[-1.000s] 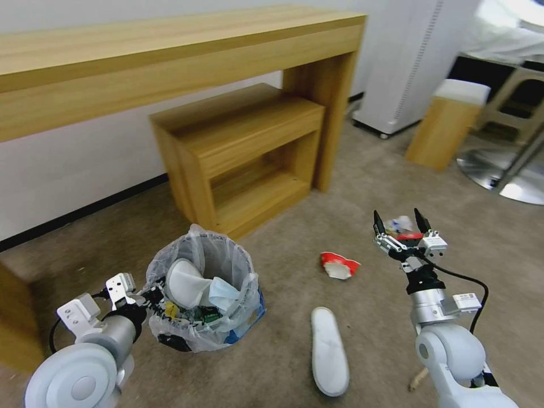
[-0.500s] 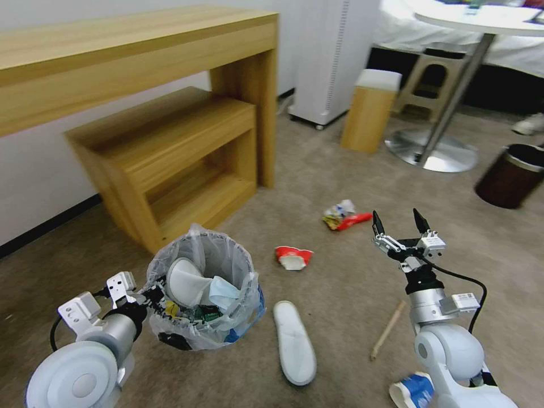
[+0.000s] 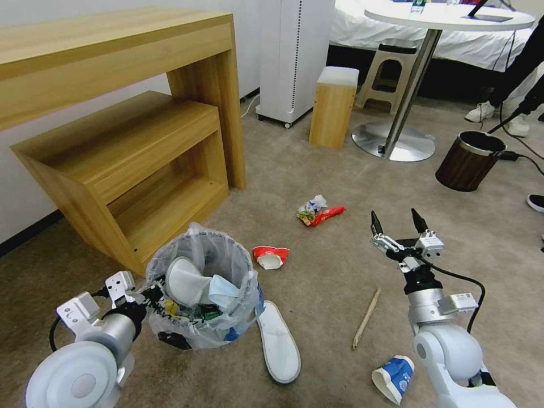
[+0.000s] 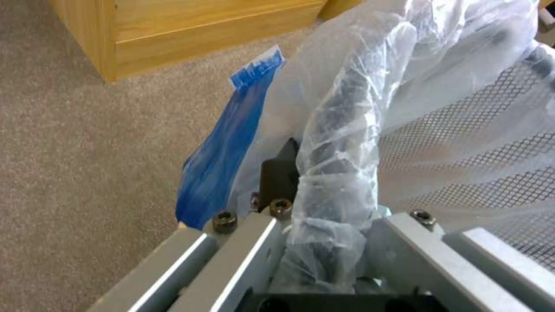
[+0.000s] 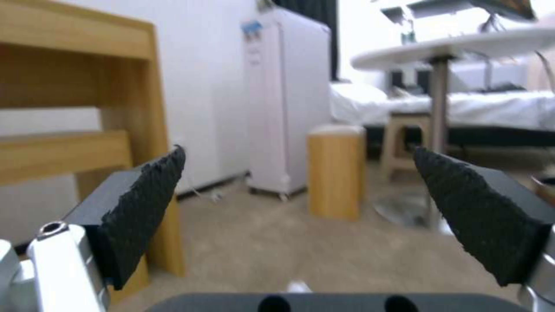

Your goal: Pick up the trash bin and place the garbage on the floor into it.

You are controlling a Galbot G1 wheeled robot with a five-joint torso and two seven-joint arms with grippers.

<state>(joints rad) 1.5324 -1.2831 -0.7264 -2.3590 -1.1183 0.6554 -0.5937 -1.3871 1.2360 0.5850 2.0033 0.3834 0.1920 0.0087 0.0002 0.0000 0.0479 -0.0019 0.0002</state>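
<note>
Hotel-style bedroom, white bed [image 3: 419, 45], round table [image 3: 447, 16], carpet [image 3: 317, 170], wooden desk [image 3: 113, 51]

floor [image 3: 317, 170] | slipper [image 3: 277, 343], stick [image 3: 365, 318], blue cup [image 3: 392, 378] (tipped), red cup [image 3: 270, 256], wrapper [image 3: 318, 212]

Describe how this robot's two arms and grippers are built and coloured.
Both arms are glossy white and silver, with rounded joint housings and a black collar at the wrist. The right gripper has two black pointed fingers with a textured surface, on silver metal brackets. A black cable loops beside each forearm. The left gripper has silver bolted plates and black parts.
</note>
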